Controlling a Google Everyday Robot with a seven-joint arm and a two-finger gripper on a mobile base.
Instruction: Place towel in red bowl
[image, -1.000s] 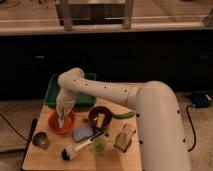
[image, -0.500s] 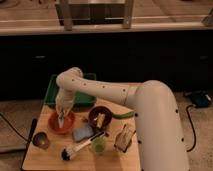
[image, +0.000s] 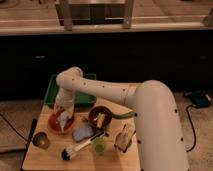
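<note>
The red bowl (image: 59, 123) sits at the left of the wooden table (image: 45, 159). A pale towel (image: 63, 120) lies in it below my open gripper (image: 63, 110), which is straight above the bowl at the end of my white arm (image: 115, 92).
A green tray (image: 54, 90) lies behind the bowl. A dark bowl with yellow food (image: 100, 117), a grey-blue flat object (image: 82, 133), a brush with a white handle (image: 80, 148), a green cup (image: 98, 145), a small metal cup (image: 40, 141) and a bagged item (image: 124, 138) stand on the table.
The gripper has shifted very slightly over the red bowl; it has opened, and the towel now lies in the bowl.
</note>
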